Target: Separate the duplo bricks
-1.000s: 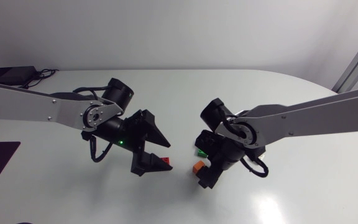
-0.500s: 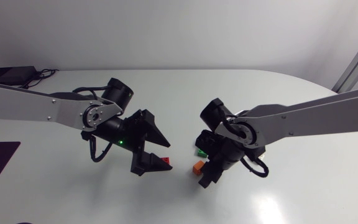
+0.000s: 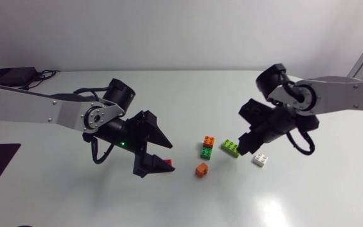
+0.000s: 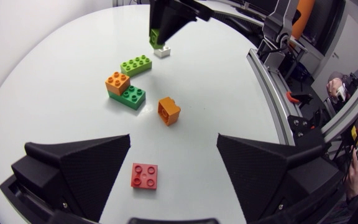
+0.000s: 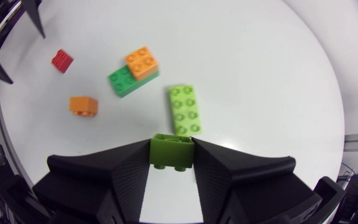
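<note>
Currently on the white table (image 3: pixel 307 202): seven duplo bricks and two grippers.

- Left gripper (image 4: pixel 173 143): fingers spread wide, grasping nothing, low over the table.
- Red brick (image 4: pixel 145 175): flat on the table, studs up, between the left gripper's fingers and touching neither.
- Right gripper (image 3: pixel 249 140): fingers clenched from two sides on the small lime brick (image 5: pixel 173 151), which is held off the table.
- White brick (image 4: pixel 162 53): on the table just under the right gripper, apart from the small lime brick.
- Long lime brick (image 5: pixel 183 109): lying alone, studs up, just ahead of the right gripper.
- Stacked orange brick (image 5: pixel 142 62): seated on one end of the dark green brick (image 5: pixel 120 81), the other end's studs bare; this pair sits near the long lime brick without touching it.
- Loose orange brick (image 5: pixel 83 105): tipped on its side, alone, between the stacked pair and the red brick.

Both arms enter from their own sides of the table.
</note>
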You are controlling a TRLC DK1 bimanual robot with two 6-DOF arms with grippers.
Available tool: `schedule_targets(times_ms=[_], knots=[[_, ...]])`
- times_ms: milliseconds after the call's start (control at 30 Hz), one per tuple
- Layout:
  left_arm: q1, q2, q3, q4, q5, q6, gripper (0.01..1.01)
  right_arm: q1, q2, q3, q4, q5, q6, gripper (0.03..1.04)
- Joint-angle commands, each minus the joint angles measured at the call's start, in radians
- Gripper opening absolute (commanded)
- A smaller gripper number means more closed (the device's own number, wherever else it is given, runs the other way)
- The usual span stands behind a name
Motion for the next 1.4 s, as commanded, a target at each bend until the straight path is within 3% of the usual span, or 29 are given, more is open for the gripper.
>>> schedule_targets(times_ms=[0,133,467,700,767,833,867,967,1100,1200,1367], knots=[[-0.004,-0.016,-0.023,0.01,-0.004,-0.016,0.975,-0.077,0.064,0.035,0.016,-0.016,-0.059,0.23],[-0.004,-0.016,-0.024,0.01,-0.005,-0.018,0.975,-0.137,0.143,0.066,0.081,-0.034,-0.068,0.23],[-0.011,-0.011,-0.024,0.016,-0.016,-0.022,0.975,-0.134,0.29,0.118,0.2,-0.048,-0.054,0.23],[-0.011,-0.01,-0.023,0.016,-0.019,-0.024,0.975,-0.14,0.344,0.129,0.213,-0.047,-0.056,0.25],[-0.014,-0.003,-0.021,0.018,-0.019,-0.025,0.975,-0.14,0.341,0.127,0.211,-0.047,-0.057,0.38],[-0.017,0.001,-0.02,0.021,-0.021,-0.028,0.975,-0.14,0.337,0.132,0.207,-0.045,-0.057,0.66],[-0.018,0.001,-0.018,0.021,-0.021,-0.028,0.975,-0.14,0.336,0.134,0.205,-0.044,-0.059,0.75],[-0.023,0.003,-0.02,0.024,-0.021,-0.032,0.975,-0.14,0.325,0.143,0.193,-0.044,-0.059,0.89],[-0.023,0.003,-0.024,0.027,-0.022,-0.032,0.975,-0.128,0.296,0.143,0.176,-0.044,-0.056,0.98],[-0.023,0.001,-0.024,0.026,-0.022,-0.032,0.975,-0.091,0.224,0.121,0.182,-0.047,-0.06,0.98],[-0.027,0.003,-0.024,0.029,-0.024,-0.033,0.975,-0.05,0.178,0.15,0.153,-0.12,-0.158,0.98]])
